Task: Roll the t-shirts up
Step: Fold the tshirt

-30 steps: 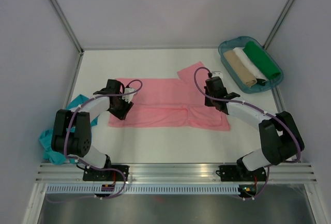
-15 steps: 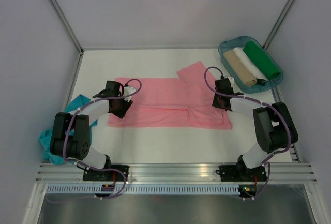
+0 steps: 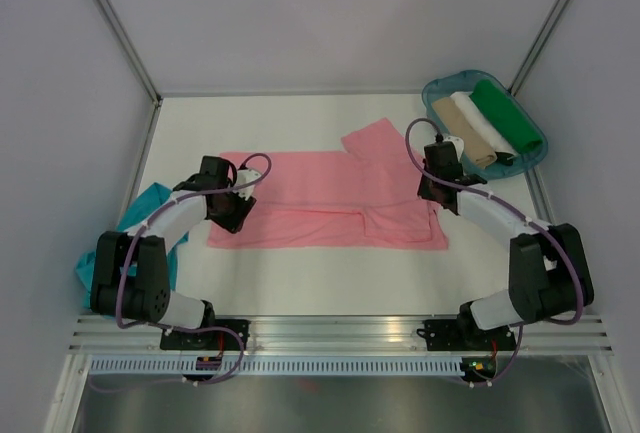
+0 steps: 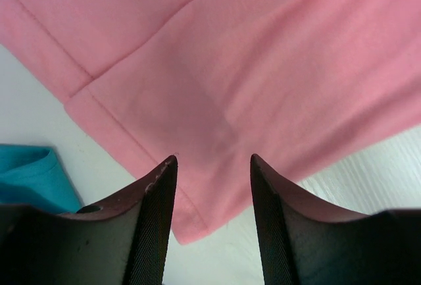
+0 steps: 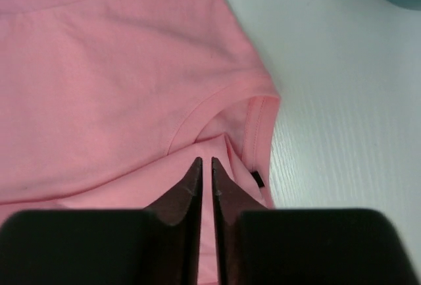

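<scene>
Now the right end effector (image 5: 204, 161) is sitting farther right than a second ago, at the collar end of the salmon-pink t-shirt (image 3: 320, 203) and nearer the tray (image 3: 428, 95). Its jaws are standing nearly together with a thin slit between; whether cloth is pinched, cannot tell. The left end effector (image 4: 212, 160) is hovering wide and empty over the hem corner, hardly shifted, while the shirt is lying flat and unrolled mid-worktop (image 3: 300, 133), the teal t-shirt (image 4: 26, 176) beside it.
</scene>
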Robot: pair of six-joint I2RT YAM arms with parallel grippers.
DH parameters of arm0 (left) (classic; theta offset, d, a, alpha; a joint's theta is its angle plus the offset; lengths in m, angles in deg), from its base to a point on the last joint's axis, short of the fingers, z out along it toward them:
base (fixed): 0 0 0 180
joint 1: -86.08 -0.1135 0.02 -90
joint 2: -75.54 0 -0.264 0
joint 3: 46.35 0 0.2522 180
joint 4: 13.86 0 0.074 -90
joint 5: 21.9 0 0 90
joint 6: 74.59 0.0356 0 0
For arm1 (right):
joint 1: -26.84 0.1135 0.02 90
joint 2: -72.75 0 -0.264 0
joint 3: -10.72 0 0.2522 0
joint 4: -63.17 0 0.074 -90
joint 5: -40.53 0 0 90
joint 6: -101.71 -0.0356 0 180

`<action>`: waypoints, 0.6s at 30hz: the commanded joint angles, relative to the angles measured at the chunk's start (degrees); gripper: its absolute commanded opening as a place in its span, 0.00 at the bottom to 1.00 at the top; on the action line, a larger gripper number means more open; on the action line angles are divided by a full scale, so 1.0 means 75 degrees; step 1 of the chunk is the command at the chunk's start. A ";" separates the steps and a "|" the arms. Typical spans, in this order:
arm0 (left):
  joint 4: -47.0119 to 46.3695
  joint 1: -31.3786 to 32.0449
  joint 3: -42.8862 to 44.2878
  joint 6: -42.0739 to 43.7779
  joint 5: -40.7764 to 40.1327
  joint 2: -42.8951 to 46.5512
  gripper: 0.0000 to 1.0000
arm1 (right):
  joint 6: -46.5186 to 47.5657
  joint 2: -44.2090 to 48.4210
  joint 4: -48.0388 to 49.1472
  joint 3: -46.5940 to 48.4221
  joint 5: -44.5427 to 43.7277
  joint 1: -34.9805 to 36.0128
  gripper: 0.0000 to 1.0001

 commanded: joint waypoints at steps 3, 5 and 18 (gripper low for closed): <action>0.1114 -0.0002 0.0073 0.0570 0.0580 0.1482 0.57 | -0.0764 0.0864 -0.1726 -0.0054 -0.0392 -0.0038 0.32; 0.1290 -0.0002 -0.0348 0.1027 0.0312 0.1753 0.60 | -0.1081 0.1109 -0.2159 -0.0345 -0.0381 -0.0050 0.58; 0.0014 0.0057 -0.1686 0.2001 -0.1201 0.1157 0.64 | -0.2043 0.1556 -0.1600 -0.2140 -0.0006 -0.0366 0.63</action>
